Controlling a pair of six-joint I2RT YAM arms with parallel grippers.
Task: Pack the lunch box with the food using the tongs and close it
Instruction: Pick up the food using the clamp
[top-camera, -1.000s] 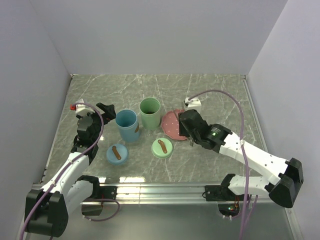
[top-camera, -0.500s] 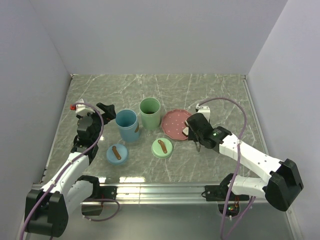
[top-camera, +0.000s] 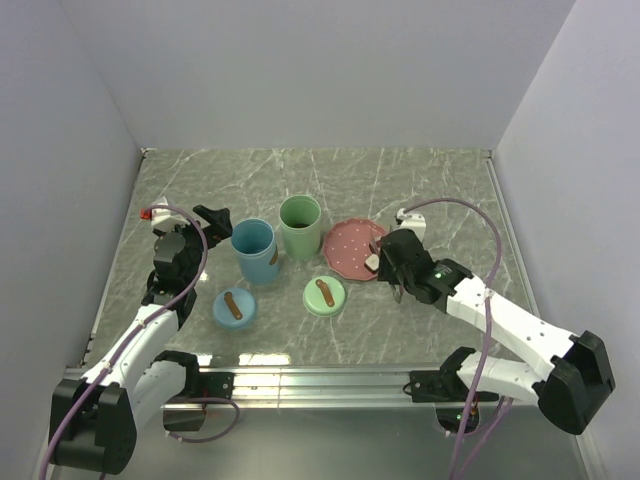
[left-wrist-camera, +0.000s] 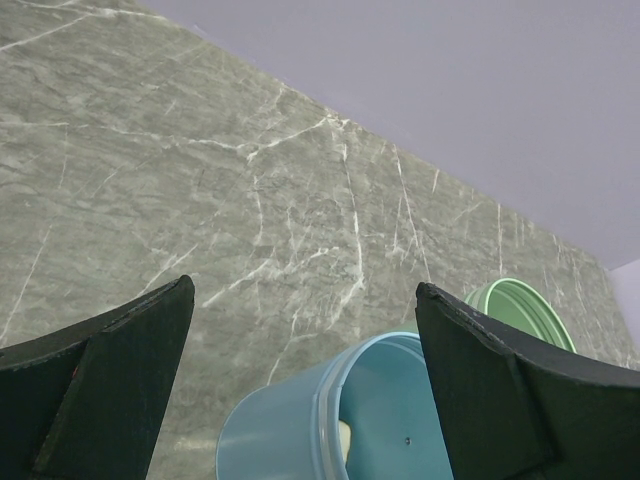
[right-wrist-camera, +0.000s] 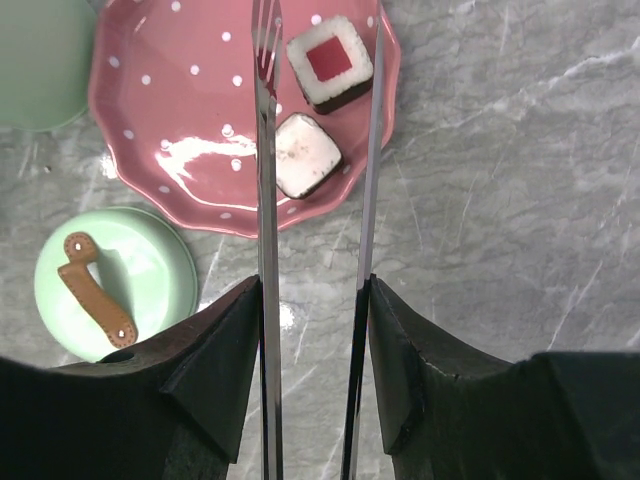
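My right gripper (right-wrist-camera: 312, 290) is shut on the tongs (right-wrist-camera: 266, 200), one thin metal arm against each finger. The tongs' tips reach over the pink plate (right-wrist-camera: 170, 120), spread on either side of two sushi pieces. One piece has a red centre (right-wrist-camera: 330, 62); the other shows a white top (right-wrist-camera: 307, 155). In the top view this gripper (top-camera: 385, 262) sits at the plate's (top-camera: 345, 245) right edge. The lunch box is a blue tub (top-camera: 253, 250) and a green tub (top-camera: 300, 226), both uncovered. My left gripper (left-wrist-camera: 305, 300) is open just left of the blue tub (left-wrist-camera: 290, 430), which has a pale piece (left-wrist-camera: 345, 440) inside.
A blue lid (top-camera: 233, 307) and a green lid (top-camera: 325, 295), each with a brown strap handle, lie flat in front of the tubs. The green lid (right-wrist-camera: 115, 285) lies just below the plate in the right wrist view. Walls close in the marble table on three sides.
My right gripper with the tongs has drawn back to the right and nearer, uncovering most of the pink plate. The left arm has not moved.
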